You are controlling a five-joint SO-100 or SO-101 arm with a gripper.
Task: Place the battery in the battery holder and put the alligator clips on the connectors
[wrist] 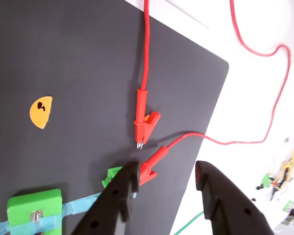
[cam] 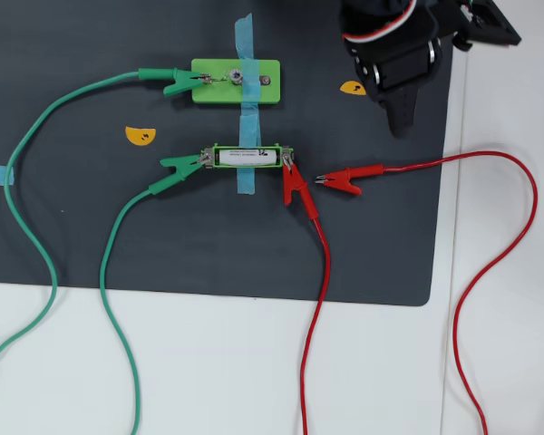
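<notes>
In the overhead view the white battery [cam: 251, 156] lies inside the green battery holder [cam: 216, 157]. A green alligator clip [cam: 182, 165] bites its left connector and a red clip [cam: 296, 188] bites its right connector. A second red clip [cam: 346, 178] lies loose on the mat, jaws toward the first. Another green clip [cam: 177, 82] grips the left connector of the wider green plate [cam: 208, 91]. My gripper [cam: 399, 122] hovers up and right of the loose clip. In the wrist view my gripper [wrist: 167, 171] is open and holds nothing. The loose red clip [wrist: 146, 123] and the attached red clip [wrist: 154, 161] show beyond it.
Everything sits on a black mat [cam: 208, 254] over a white table. Blue tape [cam: 245, 118] holds down plate and holder. Orange half-discs [cam: 352, 88] [cam: 140, 136] lie on the mat. Red wires [cam: 490, 272] and green wires [cam: 36, 245] trail off the mat's edges. The plate's right connector [cam: 265, 80] is bare.
</notes>
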